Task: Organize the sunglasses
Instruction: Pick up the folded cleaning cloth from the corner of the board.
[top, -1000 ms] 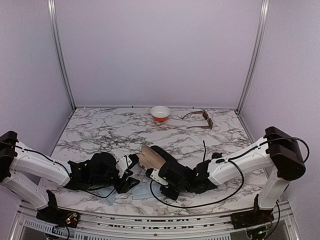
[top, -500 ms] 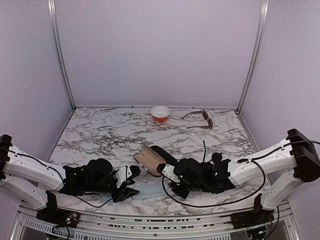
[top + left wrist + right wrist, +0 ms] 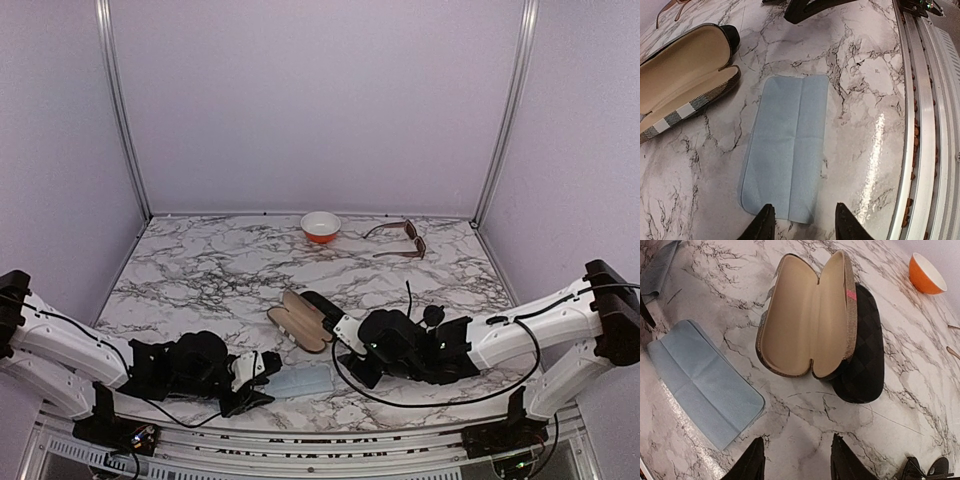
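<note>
Left end effector [image 3: 802, 222] and right end effector [image 3: 795, 460] part-open, empty. Reaching for the distant brown thick-framed sunglasses [image 3: 400, 240] could knock the open beige-lined case [image 3: 810, 315] shut.

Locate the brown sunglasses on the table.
In the top view, the brown sunglasses lie at the far right of the table, just right of the orange bowl and not touching it.

The marble table [image 3: 200, 270] bears an open case [image 3: 298, 320], black case [image 3: 322, 303], blue cloth [image 3: 300, 381], orange bowl [image 3: 320, 227], brown sunglasses [image 3: 405, 240].
</note>
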